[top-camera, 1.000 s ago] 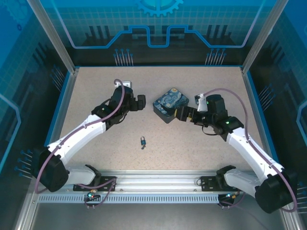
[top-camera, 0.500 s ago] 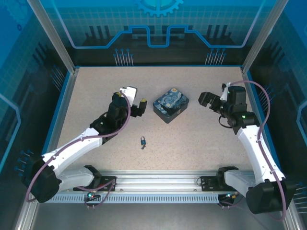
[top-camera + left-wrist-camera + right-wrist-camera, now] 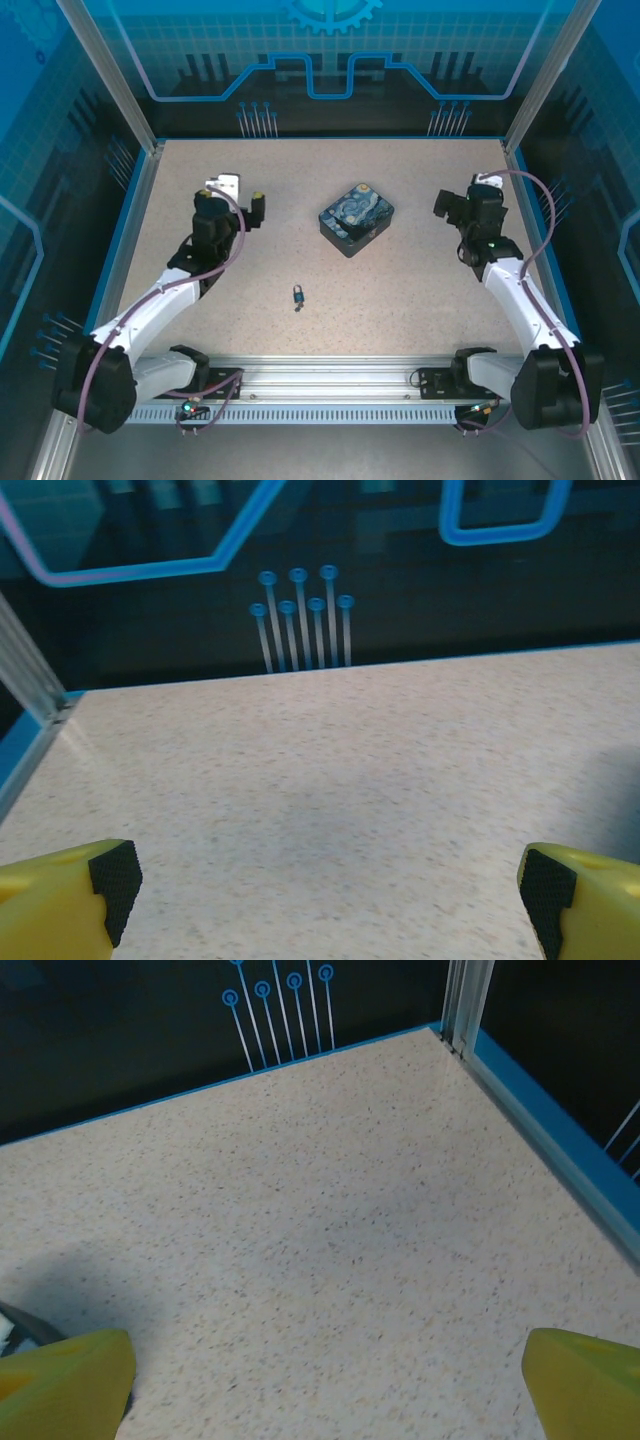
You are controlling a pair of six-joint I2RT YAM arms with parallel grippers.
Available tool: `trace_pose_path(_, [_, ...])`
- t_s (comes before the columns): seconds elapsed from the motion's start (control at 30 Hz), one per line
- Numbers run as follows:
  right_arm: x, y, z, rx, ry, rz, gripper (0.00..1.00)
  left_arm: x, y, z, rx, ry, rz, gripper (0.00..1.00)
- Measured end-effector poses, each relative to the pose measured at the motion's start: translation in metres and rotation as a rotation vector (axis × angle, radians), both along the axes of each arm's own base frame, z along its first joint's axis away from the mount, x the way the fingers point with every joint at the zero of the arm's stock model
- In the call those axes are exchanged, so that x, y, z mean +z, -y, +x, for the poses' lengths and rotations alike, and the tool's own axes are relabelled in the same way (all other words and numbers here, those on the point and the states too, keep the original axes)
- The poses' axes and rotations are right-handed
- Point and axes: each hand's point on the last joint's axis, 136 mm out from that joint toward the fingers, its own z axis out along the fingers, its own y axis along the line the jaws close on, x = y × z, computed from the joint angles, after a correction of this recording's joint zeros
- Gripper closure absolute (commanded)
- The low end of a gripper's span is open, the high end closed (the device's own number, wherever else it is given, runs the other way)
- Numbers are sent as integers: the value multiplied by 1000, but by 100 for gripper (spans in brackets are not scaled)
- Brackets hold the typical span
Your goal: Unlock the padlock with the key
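Two arms, two grippers, one padlock and one tin: that is the count we get on the speckled beige table (image 3: 420, 290). The padlock (image 3: 298, 294) is a tiny dark bluish block with a thin metal shackle. It lies flat near the middle of the table's near half, closer to us than the tin and well apart from both grippers. A thin grey sliver at its near end may be the key (image 3: 297, 306), but it is too small for us to be sure.

The tin (image 3: 355, 218) is a rounded rectangle painted in blue and yellow swirls, and it sits between the two arms.

The left gripper (image 3: 252, 208) hangs over the left side of the table. In its wrist view its yellow fingers (image 3: 60, 895) with black pads stand wide apart over bare surface. The right gripper (image 3: 449, 205) hangs near the right edge, its yellow fingers (image 3: 65, 1380) equally spread.

A blue rim (image 3: 523, 215) borders the table, with aluminium posts at the far corners and dark printed panels behind. We see open table all round the padlock.
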Motion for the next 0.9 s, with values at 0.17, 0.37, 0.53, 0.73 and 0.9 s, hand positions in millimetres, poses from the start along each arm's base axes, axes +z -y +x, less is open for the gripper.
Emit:
trace_pose_path(0.17, [-37, 5, -7, 12, -37, -76, 0, -22, -29, -6, 58, -23, -1, 1])
trace_pose_path(0.37, [-67, 5, -9, 32, -83, -116, 0, -66, -34, -24, 55, -81, 7, 1])
trace_pose_path(0.53, [-66, 2, -2, 55, -22, -124, 0, -95, -38, -26, 65, -81, 8, 1])
trace_pose_path(0.73, [-84, -3, 0, 87, 21, -127, 0, -109, -40, -17, 74, -42, 5, 1])
trace_pose_path(0.9, [-99, -8, -1, 121, 45, -141, 0, -124, -49, -13, 92, -37, -5, 1])
